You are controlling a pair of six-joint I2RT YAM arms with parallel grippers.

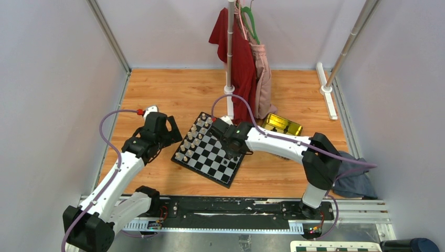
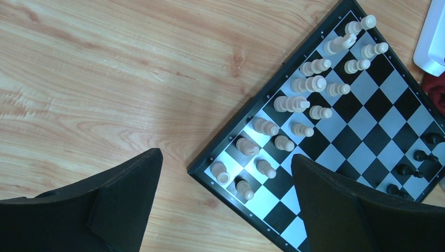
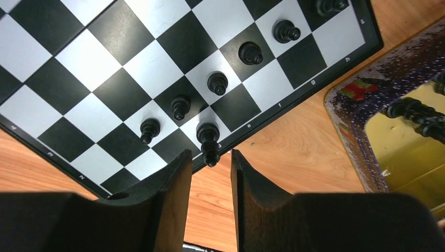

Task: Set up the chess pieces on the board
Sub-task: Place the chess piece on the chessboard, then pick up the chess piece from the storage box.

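Wooden tabletop [image 1: 173,94], board [image 1: 215,160]: a placement looks finished, right gripper [image 3: 211,157] parted, black piece [image 3: 208,134] upright just beyond its fingertips; left gripper [image 2: 225,156] wide, empty. Next, likely fetch another from the tray [image 3: 404,147].

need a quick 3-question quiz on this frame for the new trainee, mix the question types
1. True or false: the left gripper is shut.
2. The tall black piece just ahead of the right gripper stands where on the board? A) a centre square B) the edge row, behind the pawns C) in the pawns' own row
3. Where do the unplaced black pieces lie?

Key
1. False: its jaws stand wide apart, holding nothing.
2. B
3. In the gold tray beside the board.
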